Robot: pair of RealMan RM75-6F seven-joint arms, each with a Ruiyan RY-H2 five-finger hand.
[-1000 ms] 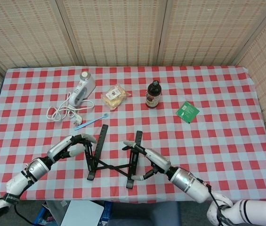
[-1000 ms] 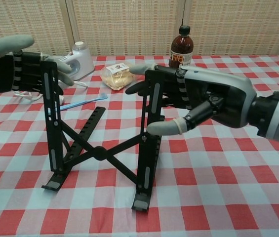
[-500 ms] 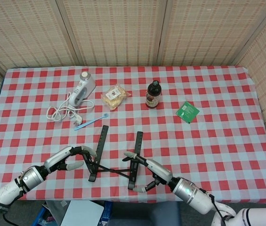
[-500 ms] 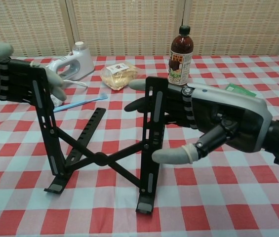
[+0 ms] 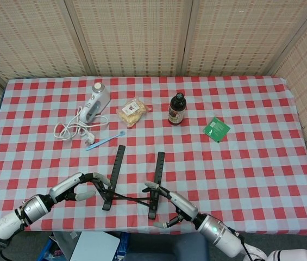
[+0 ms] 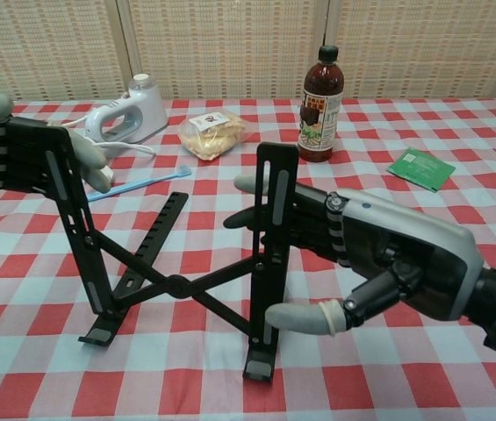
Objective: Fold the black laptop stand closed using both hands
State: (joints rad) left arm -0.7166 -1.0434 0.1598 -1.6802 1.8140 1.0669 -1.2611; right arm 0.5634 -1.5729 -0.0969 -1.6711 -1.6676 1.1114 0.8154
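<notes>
A table (image 5: 262, 163) covered by a red-and-white checked cloth is seen, and near its front edge the black laptop stand (image 6: 177, 285) is stood, still spread open, its two upright bars joined by crossed struts. The left bar is held near its top by the left hand (image 6: 28, 153), whose fingers are wrapped around it; the right bar is flanked by the right hand (image 6: 370, 259), whose fingers are laid against it at mid-height while the thumb is stretched out low beside the bar's foot, so whether a firm clamp is made cannot be told. Farther back, well apart from the stand, a hand mixer (image 5: 94, 103) with its cord, a brown bottle (image 5: 176, 109), a bag of snacks (image 5: 131, 111), a green packet (image 5: 216, 129) and a blue toothbrush (image 5: 105, 140) are seen. If the bars are pushed together unevenly, the stand could be tipped or twisted on its feet; a finger could also be caught between the closing struts, or the right bar could be lost from a loose hold.
</notes>
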